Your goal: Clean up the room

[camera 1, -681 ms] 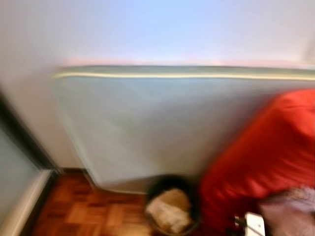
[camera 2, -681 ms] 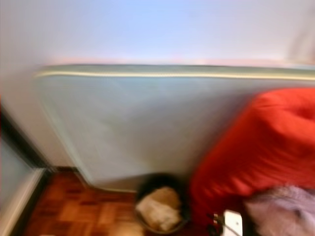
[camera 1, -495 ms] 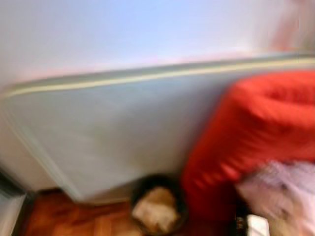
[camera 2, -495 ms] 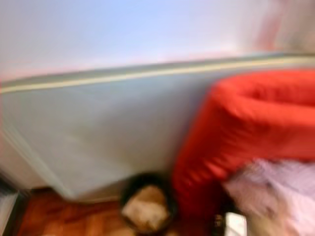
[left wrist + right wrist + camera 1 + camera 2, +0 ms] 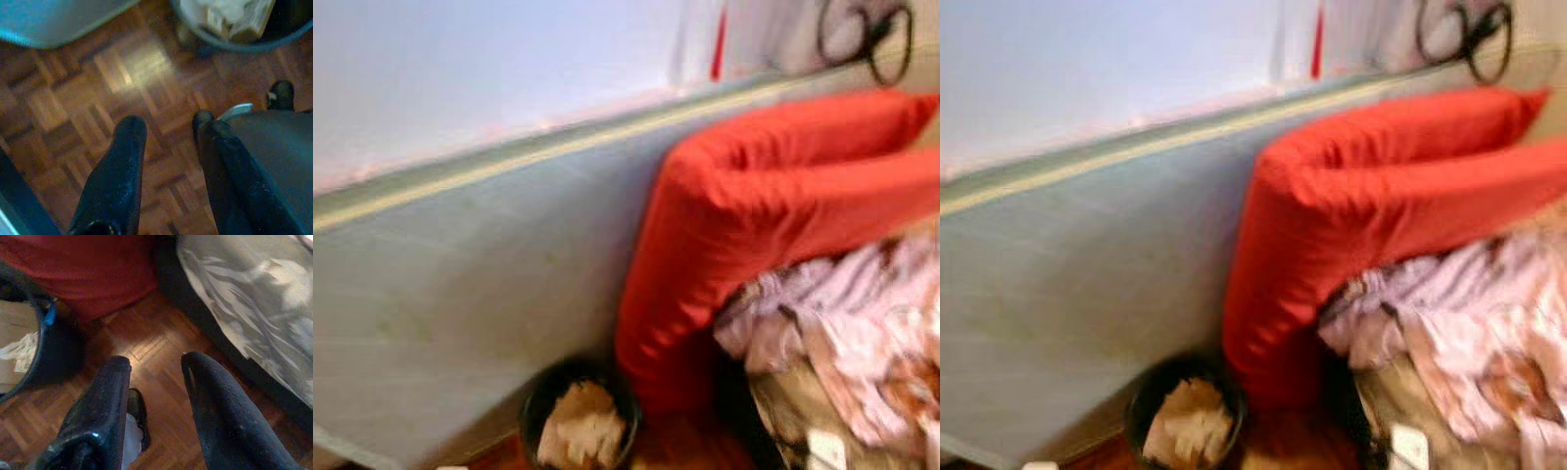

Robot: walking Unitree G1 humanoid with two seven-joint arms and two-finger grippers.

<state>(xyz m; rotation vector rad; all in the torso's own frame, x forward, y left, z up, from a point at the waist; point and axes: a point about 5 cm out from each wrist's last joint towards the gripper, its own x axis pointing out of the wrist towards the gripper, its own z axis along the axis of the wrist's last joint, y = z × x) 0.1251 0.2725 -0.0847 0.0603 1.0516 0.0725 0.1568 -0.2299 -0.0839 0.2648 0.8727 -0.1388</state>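
Observation:
A black waste bin point(image 5: 576, 419) holding crumpled brown and white paper stands on the parquet at the foot of a grey-blue mattress point(image 5: 460, 294) leaning on the wall. Beside it a big red cushion point(image 5: 764, 215) droops over a heap of pale pink and patterned cloth point(image 5: 852, 343). My left gripper point(image 5: 164, 129) hangs open over bare parquet, the bin's rim point(image 5: 230, 41) just beyond its fingertips. My right gripper point(image 5: 155, 363) hangs open above the floor between the bin point(image 5: 29, 357) and a patterned bedcover point(image 5: 254, 308).
The head views are blurred by motion. A small white part of me shows by the cloth heap. Black cables point(image 5: 867, 34) hang on the wall above the cushion. A dark shoe tip point(image 5: 281, 93) rests on the parquet.
The camera has swung right and tilted: the mattress edge now slants, the left doorway has left the picture, and more of the cushion, cloth heap and wall cables appears.

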